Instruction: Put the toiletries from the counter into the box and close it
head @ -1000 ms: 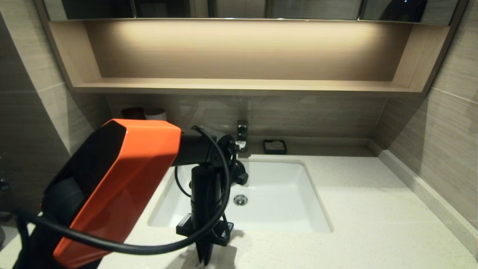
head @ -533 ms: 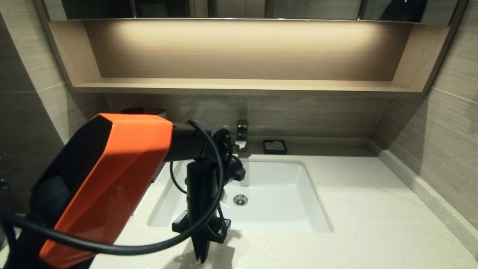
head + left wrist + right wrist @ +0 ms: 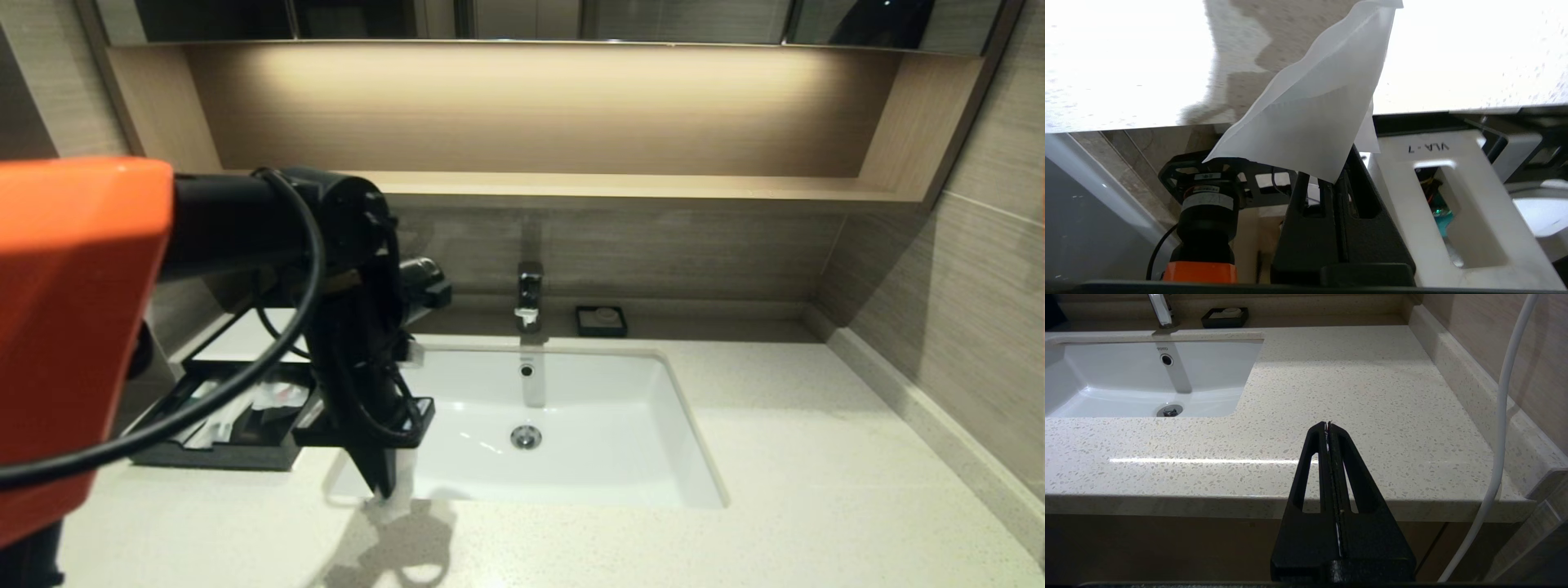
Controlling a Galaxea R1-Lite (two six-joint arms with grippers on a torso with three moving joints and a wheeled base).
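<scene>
My left gripper (image 3: 382, 488) points down over the counter (image 3: 816, 490) at the sink's front left corner. It is shut on a flat translucent sachet (image 3: 1310, 106), which hangs from its tips a little above the stone. The black box (image 3: 214, 453) stands on the counter to the left of the sink, with its white top panel (image 3: 245, 343) behind and its drawer slid out toward me. Clear-wrapped items (image 3: 273, 398) lie in the drawer, partly hidden by my arm and cable. My right gripper (image 3: 1328, 424) is shut and empty, low before the counter's front edge on the right.
The white sink basin (image 3: 637, 457) fills the middle of the counter, with the faucet (image 3: 529, 294) and a small black soap dish (image 3: 601, 320) behind it. A tan wooden shelf (image 3: 531, 186) runs above. Tiled walls close in both sides.
My left arm has risen and swung left with the sachet, from the counter's front edge to the sink's front left corner. The open box now shows.
</scene>
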